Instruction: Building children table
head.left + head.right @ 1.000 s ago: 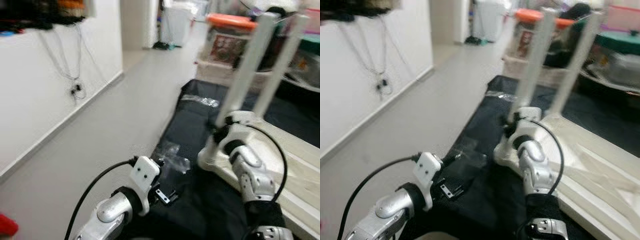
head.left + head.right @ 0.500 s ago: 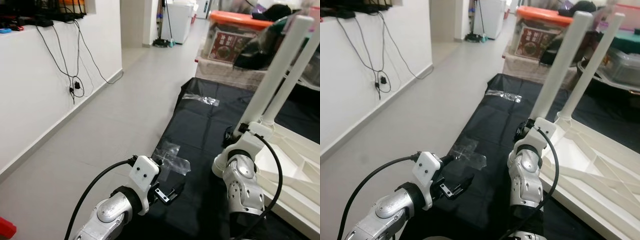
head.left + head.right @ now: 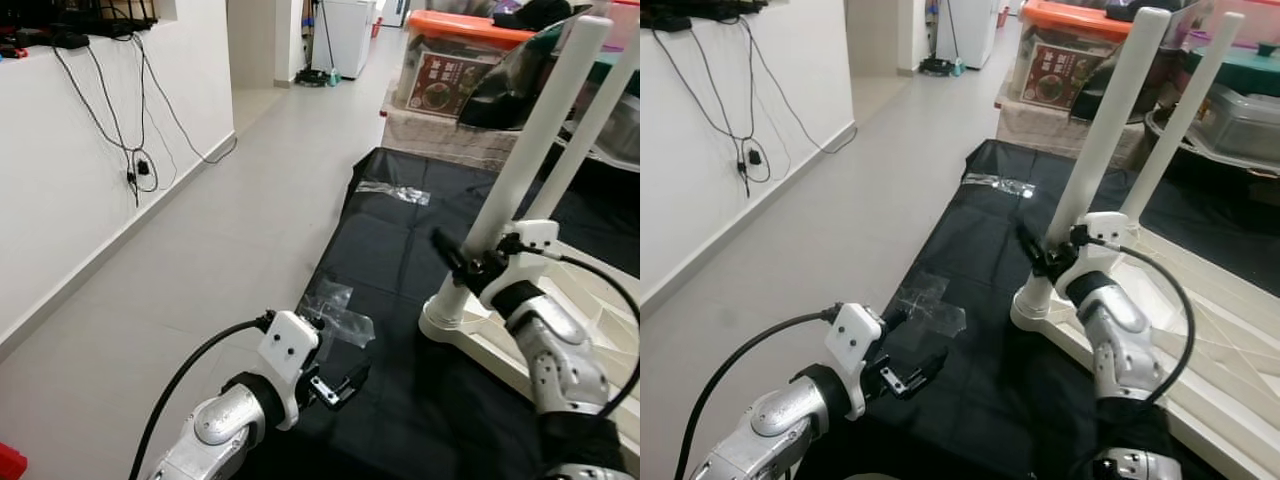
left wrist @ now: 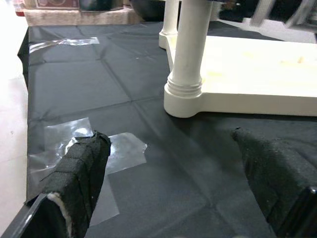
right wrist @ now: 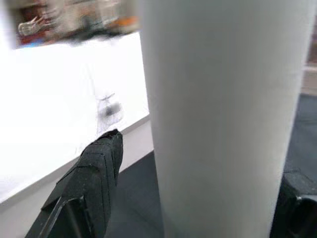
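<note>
White children's table [image 3: 590, 320] is seen lying upside down on a black plastic sheet [image 3: 400, 250] spread over a raised work surface above the pale grey floor [image 3: 230, 230], with its flat top against the sheet and its round white legs pointing up. Two legs are visible: the nearer leg [image 3: 1095, 160] at the table's corner and a second leg [image 3: 1180, 120] behind it.

The right gripper [image 3: 1045, 252] is placed at the lower part of the nearer leg, just above its threaded collar. In the right wrist view one black finger [image 5: 94, 173] is seen on each side of the leg, spread apart around it; whether the pads are pressing on the leg cannot be told.

The left gripper [image 3: 345, 383] is held low over the sheet, well apart from the table, with its fingers [image 4: 81, 168] spread wide and nothing between them. Patches of clear tape [image 3: 335, 310] are stuck on the sheet's near edge, and another strip [image 3: 392, 192] at its far corner.

A clear storage box with an orange lid [image 3: 460, 55] stands beyond the sheet. Black cables [image 3: 135, 120] hang down the white wall [image 3: 70, 180] on the left.
</note>
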Robot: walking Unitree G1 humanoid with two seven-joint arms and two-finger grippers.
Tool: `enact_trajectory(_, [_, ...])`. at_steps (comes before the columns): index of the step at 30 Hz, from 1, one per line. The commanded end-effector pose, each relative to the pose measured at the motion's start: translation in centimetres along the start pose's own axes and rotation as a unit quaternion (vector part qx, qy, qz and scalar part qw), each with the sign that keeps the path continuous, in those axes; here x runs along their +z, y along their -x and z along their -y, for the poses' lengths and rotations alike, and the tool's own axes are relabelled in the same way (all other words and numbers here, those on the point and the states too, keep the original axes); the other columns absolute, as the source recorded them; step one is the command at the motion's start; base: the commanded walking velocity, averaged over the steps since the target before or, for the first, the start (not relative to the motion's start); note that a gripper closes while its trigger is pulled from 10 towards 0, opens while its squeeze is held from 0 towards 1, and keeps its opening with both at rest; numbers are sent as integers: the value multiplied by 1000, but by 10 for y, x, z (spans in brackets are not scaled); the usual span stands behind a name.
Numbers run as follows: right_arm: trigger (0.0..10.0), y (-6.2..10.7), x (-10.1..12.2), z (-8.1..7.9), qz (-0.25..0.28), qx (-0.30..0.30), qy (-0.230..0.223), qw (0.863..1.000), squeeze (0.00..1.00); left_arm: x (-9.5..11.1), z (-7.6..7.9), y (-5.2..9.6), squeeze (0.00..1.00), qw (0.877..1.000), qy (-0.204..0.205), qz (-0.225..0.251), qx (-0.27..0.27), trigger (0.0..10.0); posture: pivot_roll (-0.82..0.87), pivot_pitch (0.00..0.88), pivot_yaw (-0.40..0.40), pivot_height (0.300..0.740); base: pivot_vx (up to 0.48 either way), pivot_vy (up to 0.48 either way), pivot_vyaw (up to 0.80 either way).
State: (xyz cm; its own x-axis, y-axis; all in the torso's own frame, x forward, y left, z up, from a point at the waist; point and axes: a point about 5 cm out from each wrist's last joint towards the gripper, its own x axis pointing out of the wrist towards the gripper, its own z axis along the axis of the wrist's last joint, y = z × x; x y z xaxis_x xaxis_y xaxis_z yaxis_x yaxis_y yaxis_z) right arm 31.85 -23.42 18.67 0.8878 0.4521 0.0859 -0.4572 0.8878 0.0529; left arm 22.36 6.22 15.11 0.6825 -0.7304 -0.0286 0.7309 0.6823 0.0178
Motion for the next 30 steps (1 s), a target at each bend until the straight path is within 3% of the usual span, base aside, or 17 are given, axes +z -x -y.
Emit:
enact_trajectory(1, [10000,-6,-6,-15,-9,63,-19,998,0,0,1,-1,0,1000,-4,-1,-4,10000,191,0,-90,740,0,0,0])
enact_trajectory(2, [10000,-5,-6,-20,-31,131,-9,991,0,0,1,-1,0,1000,-5,-1,-5,10000,197,0,-91,740,0,0,0])
enact_trajectory(3, [10000,-5,-6,-20,-31,131,-9,991,0,0,1,-1,0,1000,-5,-1,-5,10000,197,0,-91,740,0,0,0])
enact_trajectory(4, [10000,-8,-6,-25,-49,196,-6,979,0,0,2,-2,0,1000,-8,-1,-6,10000,197,0,-91,740,0,0,0])
enact_trajectory(5, [10000,-8,-6,-25,-49,196,-6,979,0,0,2,-2,0,1000,-8,-1,-6,10000,197,0,-91,740,0,0,0])
enact_trajectory(6, [10000,-13,-5,-28,-59,244,-6,968,0,1,2,-2,0,1000,-12,0,-7,10000,217,0,-111,740,0,0,0])
enact_trajectory(13, [10000,-21,-3,-30,-79,314,2,946,0,1,2,-3,0,1000,-20,0,-11,10000,226,0,-122,740,0,0,0])
enact_trajectory(14, [0,-22,-4,-31,-84,319,2,944,0,1,2,-3,0,1000,-19,0,-10,10000,222,0,-118,740,0,0,0])
enact_trajectory(20, [0,-23,-8,-34,-63,286,16,956,0,0,1,-2,0,1000,-18,-1,-10,10000,223,0,-116,740,0,0,0])
enact_trajectory(22, [0,-26,-11,-30,-30,201,19,979,0,0,2,-2,0,1000,-17,-1,-9,10000,217,0,-110,740,0,0,0])
enact_trajectory(24, [0,-26,-11,-30,-30,201,19,979,0,0,2,-2,0,1000,-17,-1,-9,10000,217,0,-110,740,0,0,0])
enact_trajectory(25, [0,-29,-13,-24,-18,130,9,991,0,0,3,-1,0,1000,-17,-1,-9,10000,212,0,-109,740,0,0,0])
enact_trajectory(26, [0,-29,-13,-24,-18,130,9,991,0,0,3,-1,0,1000,-17,-1,-9,10000,212,0,-109,740,0,0,0])
enact_trajectory(27, [0,-32,-15,-13,-7,22,-10,1000,0,0,3,-1,0,1000,-16,-1,-9,10000,212,0,-109,740,0,0,0])
enact_trajectory(28, [0,-30,-18,-1,1,-103,-24,994,0,0,3,-1,0,1000,-16,-1,-8,10000,206,0,-104,740,0,0,0])
enact_trajectory(29, [0,-30,-18,-1,1,-103,-24,994,0,0,3,-1,0,1000,-16,-1,-8,10000,206,0,-104,740,0,0,0])
enact_trajectory(30, [0,-20,-22,12,8,-248,-33,968,0,0,3,-1,0,1000,-15,-2,-7,10000,200,0,-102,740,0,0,0])
